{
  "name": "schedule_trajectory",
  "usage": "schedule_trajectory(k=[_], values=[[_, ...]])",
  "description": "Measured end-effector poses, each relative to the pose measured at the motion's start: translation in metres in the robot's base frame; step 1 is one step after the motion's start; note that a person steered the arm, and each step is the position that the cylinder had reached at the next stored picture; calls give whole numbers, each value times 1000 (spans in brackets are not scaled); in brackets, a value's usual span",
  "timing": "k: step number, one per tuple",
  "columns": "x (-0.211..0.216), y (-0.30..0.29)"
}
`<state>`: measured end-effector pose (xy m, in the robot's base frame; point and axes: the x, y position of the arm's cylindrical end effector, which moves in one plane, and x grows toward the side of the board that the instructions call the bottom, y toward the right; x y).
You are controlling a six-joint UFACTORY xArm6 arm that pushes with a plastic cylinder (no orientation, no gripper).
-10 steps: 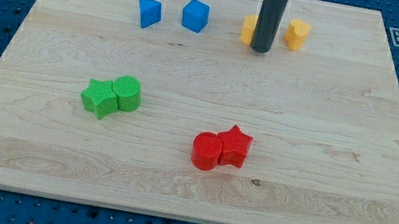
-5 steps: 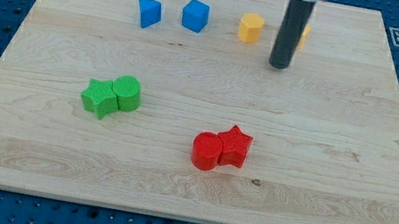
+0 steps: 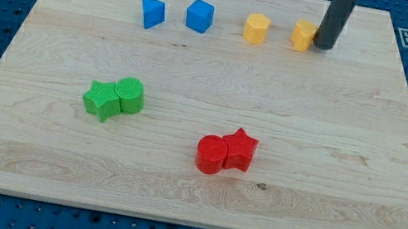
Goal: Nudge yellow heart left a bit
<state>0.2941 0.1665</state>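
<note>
1. Camera view shows the small yellow heart-shaped block (image 3: 303,34) near the view's top, right of centre on the pale wooden board (image 3: 175,185); its exact shape is hard to make out, I take it for the heart by its notched outline.
2. My tip (image 3: 323,46), the lower end of the dark rod, stands just at the right side of this block, touching it or almost touching; I cannot tell which. The rig has no gripper, so there is nothing to open or close.
3. I judge that the approach step is done and the push is about to begin. The next move calls for a short, straight slide toward the view's left, then a stop.
4. A second yellow block (image 3: 256,28), maybe a hexagon, sits near on the left, so the nudge must stay small.
5. Further left lie a blue triangular block (image 3: 152,13) and a blue block (image 3: 199,15). Lower down are two green blocks (image 3: 113,98) touching and two red blocks (image 3: 226,151) touching, well apart from the work.
</note>
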Motion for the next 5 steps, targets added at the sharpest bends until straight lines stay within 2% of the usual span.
schedule_trajectory(k=[1, 4, 5], values=[[-18, 1], [-19, -15], [-31, -22]])
